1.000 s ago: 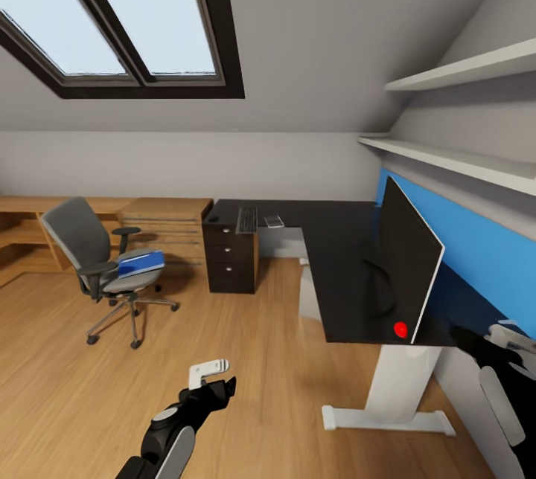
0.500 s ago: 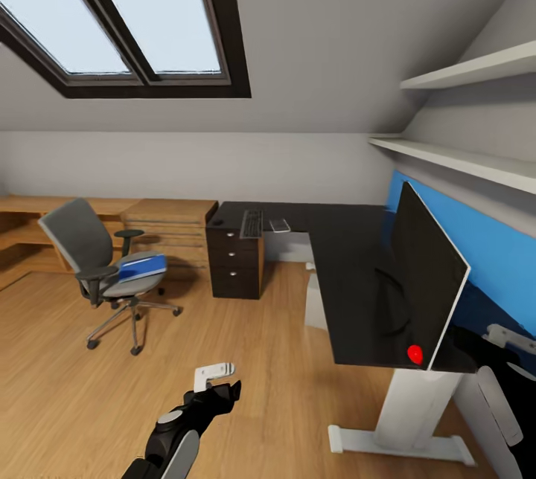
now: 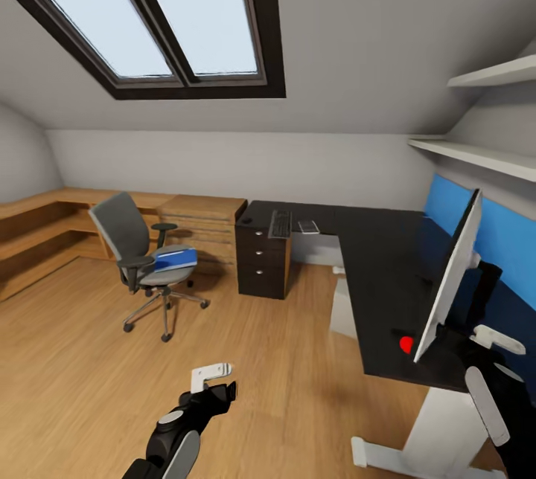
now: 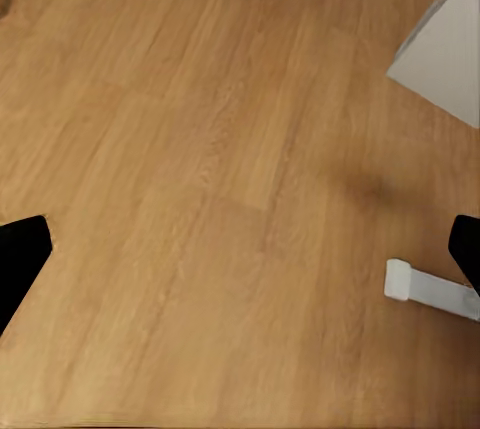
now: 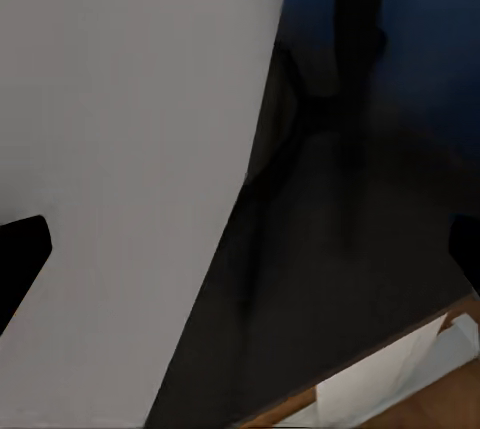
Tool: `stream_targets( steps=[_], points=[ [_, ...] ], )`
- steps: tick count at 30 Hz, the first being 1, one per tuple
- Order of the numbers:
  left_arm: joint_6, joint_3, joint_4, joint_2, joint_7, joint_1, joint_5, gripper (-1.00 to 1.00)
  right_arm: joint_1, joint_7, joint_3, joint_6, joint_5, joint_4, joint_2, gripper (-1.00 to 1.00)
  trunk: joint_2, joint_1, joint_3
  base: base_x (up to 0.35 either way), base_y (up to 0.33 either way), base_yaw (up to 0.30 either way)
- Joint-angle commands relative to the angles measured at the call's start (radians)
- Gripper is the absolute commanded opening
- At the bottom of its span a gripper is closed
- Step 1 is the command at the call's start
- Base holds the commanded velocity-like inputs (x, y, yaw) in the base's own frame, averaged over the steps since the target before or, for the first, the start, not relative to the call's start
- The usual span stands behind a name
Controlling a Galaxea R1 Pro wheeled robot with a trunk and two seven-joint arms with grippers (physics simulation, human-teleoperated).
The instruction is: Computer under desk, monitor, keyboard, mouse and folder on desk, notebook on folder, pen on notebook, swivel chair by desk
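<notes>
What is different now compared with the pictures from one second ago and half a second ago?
The whole head view has shifted: the camera turned, and the monitor now shows almost edge-on and more of the wall at the left shows. This is a move of the camera, but the monitor itself has also turned on the desk. The folder lies on the chair as before, and the keyboard on the desk. The left tool holds nothing, as before.

No readable text, labels or numbers anywhere.
</notes>
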Motion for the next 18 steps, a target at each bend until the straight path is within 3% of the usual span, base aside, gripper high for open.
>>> stream_targets(
  steps=[1, 11, 18],
  points=[
    [0.002, -0.002, -0.001, 0.0, 0.012, -0.001, 0.01, 1.0, 0.0, -0.006, 0.003, 0.004, -0.01, -0.002, 0.001, 1.0, -0.001, 0.0, -0.002, 0.0, 0.0, 0.276],
    [0.002, -0.002, 0.017, -0.001, 0.02, -0.001, 0.011, 1.0, 0.0, -0.006, 0.009, 0.003, 0.01, -0.003, 0.007, 1.0, -0.001, 0.0, -0.002, 0.0, 0.0, 0.276],
    [0.002, -0.003, 0.03, -0.002, 0.018, -0.001, 0.011, 1.0, 0.0, -0.007, 0.009, 0.004, 0.012, -0.001, 0.007, 1.0, -0.001, 0.0, -0.002, 0.0, 0.0, 0.082]
  ],
)
